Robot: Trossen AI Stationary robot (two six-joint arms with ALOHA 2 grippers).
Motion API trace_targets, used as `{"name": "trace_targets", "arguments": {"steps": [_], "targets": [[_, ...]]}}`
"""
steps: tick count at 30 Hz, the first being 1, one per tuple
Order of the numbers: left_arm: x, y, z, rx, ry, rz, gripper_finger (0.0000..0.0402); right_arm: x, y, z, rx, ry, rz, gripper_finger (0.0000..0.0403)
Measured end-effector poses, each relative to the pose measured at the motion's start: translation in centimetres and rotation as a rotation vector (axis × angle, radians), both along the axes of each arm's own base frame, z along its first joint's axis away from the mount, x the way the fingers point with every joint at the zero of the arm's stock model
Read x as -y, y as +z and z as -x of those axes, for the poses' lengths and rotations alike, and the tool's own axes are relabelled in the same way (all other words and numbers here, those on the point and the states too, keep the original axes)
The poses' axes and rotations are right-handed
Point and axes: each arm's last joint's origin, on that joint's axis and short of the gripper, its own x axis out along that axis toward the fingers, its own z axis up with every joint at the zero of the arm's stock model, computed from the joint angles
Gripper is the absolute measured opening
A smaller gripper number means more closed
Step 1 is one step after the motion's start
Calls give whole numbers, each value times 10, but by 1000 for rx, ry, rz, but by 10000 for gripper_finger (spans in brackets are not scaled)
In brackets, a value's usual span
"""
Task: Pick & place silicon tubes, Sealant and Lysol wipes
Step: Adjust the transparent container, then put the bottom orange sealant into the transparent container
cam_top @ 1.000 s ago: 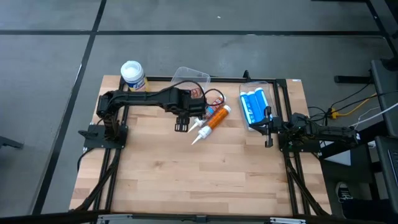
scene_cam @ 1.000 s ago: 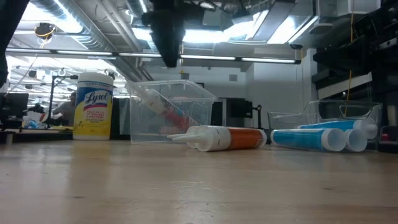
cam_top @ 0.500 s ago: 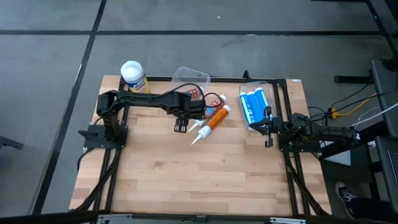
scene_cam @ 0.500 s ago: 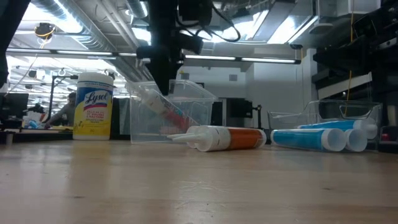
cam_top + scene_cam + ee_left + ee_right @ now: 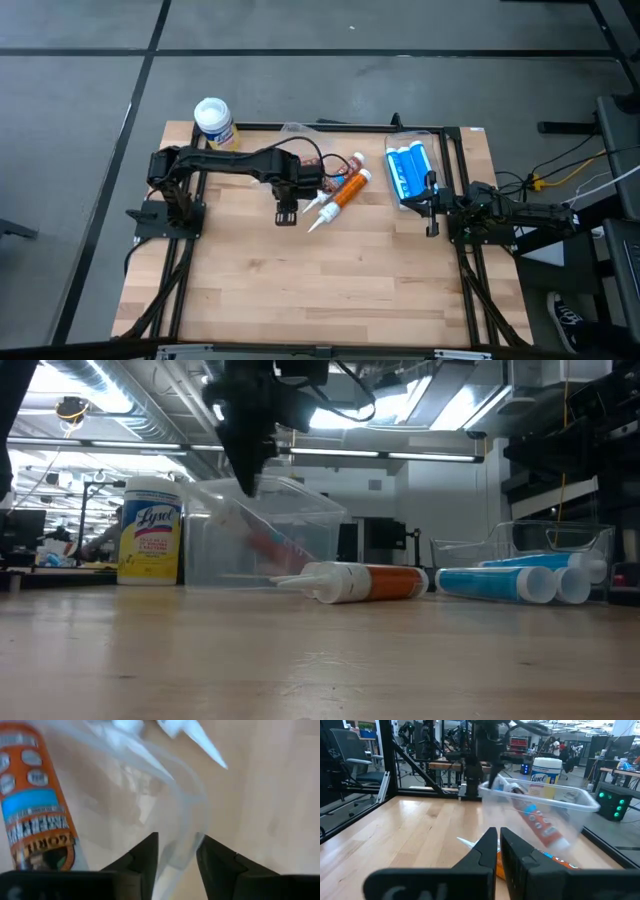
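A clear plastic bin (image 5: 265,540) stands at the table's far middle with an orange tube (image 5: 35,820) leaning inside it. A second orange tube with a white nozzle (image 5: 343,192) lies on the table beside it. My left gripper (image 5: 284,213) is closing on the bin's rim. The Lysol wipes (image 5: 150,530), a yellow canister with a white lid (image 5: 212,113), stand upright at the far left corner. My right gripper (image 5: 432,208) is shut and empty at the table's right, next to the blue tubes. My left gripper is around the bin's rim (image 5: 184,851) at its near left part, one finger (image 5: 145,852) inside the bin and one (image 5: 215,857) outside. The fingers come from above, pointing down (image 5: 247,480). Whether the bin's bottom is clear of the table, I cannot tell.
Blue tubes (image 5: 410,168) lie in a clear tray (image 5: 560,550) at the far right. The black frame rails (image 5: 190,260) run along both sides of the table. The wide near half of the wooden table (image 5: 320,290) is bare.
My left gripper has come down onto the bin's rim and gone a little toward the table's near edge. The bin, with the tube in it, has shifted toward the left. The loose orange tube has stayed where it was.
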Motion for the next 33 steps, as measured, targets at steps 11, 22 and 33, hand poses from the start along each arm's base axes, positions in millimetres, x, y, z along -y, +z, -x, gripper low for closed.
{"name": "trace_targets", "arguments": {"steps": [11, 22, 33], "targets": [[36, 22, 25, -57, 117, 96, 89, 0, 0, 0, -1, 0, 0, 25], [73, 47, 57, -57, 76, -3, 88, 0, 0, 0, -1, 0, 0, 25], [91, 65, 67, 96, -97, -106, 88, 0, 0, 0, -1, 0, 0, 25]]}}
